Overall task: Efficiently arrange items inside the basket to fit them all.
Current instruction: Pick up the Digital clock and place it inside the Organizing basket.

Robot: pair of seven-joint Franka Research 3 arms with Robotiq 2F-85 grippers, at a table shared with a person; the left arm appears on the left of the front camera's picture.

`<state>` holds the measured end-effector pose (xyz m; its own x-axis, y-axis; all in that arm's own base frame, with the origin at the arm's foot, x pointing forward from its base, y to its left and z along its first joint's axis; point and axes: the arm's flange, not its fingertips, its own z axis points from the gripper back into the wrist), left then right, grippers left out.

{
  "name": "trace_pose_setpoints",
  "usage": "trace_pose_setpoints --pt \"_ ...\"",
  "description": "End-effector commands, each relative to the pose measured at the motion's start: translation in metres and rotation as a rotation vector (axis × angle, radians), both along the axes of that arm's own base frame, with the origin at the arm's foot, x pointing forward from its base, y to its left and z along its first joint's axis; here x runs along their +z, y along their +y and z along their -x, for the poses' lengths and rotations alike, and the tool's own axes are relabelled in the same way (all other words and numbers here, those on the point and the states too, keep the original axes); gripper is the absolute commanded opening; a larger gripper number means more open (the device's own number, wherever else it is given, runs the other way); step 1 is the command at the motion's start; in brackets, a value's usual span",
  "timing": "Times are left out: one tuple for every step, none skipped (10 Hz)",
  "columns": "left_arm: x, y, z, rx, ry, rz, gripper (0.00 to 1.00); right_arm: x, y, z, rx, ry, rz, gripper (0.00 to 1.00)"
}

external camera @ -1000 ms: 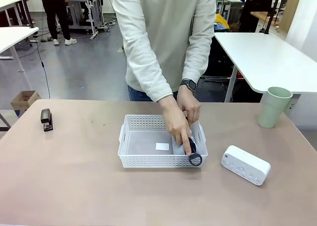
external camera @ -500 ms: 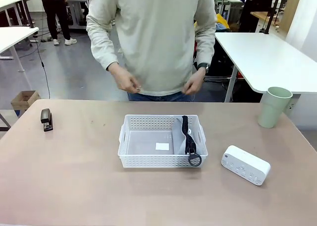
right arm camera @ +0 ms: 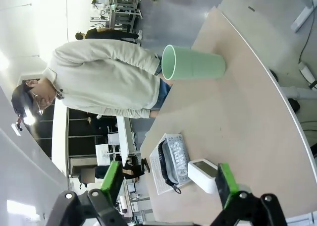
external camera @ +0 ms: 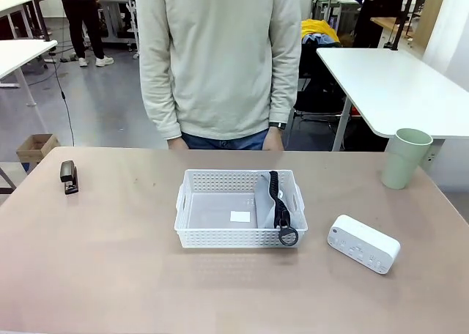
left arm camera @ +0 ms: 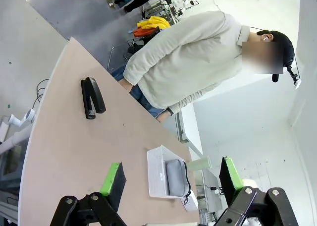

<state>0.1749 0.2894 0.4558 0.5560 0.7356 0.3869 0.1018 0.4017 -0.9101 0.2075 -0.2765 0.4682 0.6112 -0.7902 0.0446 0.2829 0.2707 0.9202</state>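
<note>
A big workroom with white tables and a grey floor lies behind a light brown table [external camera: 110, 275]. A person [external camera: 220, 56] in a pale sweater stands at the far side of the table, arms hanging down at the sides.

In the middle of the table sits the white basket [external camera: 220, 236] with little holes in its walls. The grey pouch [external camera: 265, 202] is in it. The pouch stands on its edge at the right end of the basket, close to the right wall. Its black zipper strap [external camera: 278, 206] runs along the top, and the ring on the strap hangs over the near wall. The rest of the basket floor is bare but for a small white patch [external camera: 239, 217].

The other items are out on the table. The white box [external camera: 363, 244] lies just right of the basket, near the front. The pale green cup [external camera: 405, 158] stands upright at the far right, well apart from the basket. The small black stapler [external camera: 69, 176] lies far off to the left.

The left gripper [left arm camera: 171, 177] hangs above the table with its green fingers spread wide, gripping nothing. The right gripper [right arm camera: 168, 181] is the same: fingers wide apart, let go.
</note>
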Motion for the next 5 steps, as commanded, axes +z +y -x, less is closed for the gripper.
trace_pose_setpoints --pt "0.001 0.002 -0.002 -0.002 -0.036 -0.009 1.00 0.009 0.050 -0.014 0.181 -0.027 0.055 1.00" --pt "0.001 0.002 -0.002 -0.002 -0.036 -0.009 1.00 0.012 0.113 -0.026 0.349 -0.004 0.189 1.00" --pt "0.001 0.002 -0.002 -0.002 -0.036 -0.009 1.00 0.004 0.182 -0.031 0.561 0.042 0.361 1.00" --pt "0.001 0.002 -0.002 -0.002 -0.036 -0.009 1.00 -0.011 0.249 -0.032 0.770 0.097 0.549 1.00" --pt "0.001 0.002 -0.002 -0.002 -0.036 -0.009 1.00 -0.026 0.298 -0.027 0.938 0.124 0.677 1.00"
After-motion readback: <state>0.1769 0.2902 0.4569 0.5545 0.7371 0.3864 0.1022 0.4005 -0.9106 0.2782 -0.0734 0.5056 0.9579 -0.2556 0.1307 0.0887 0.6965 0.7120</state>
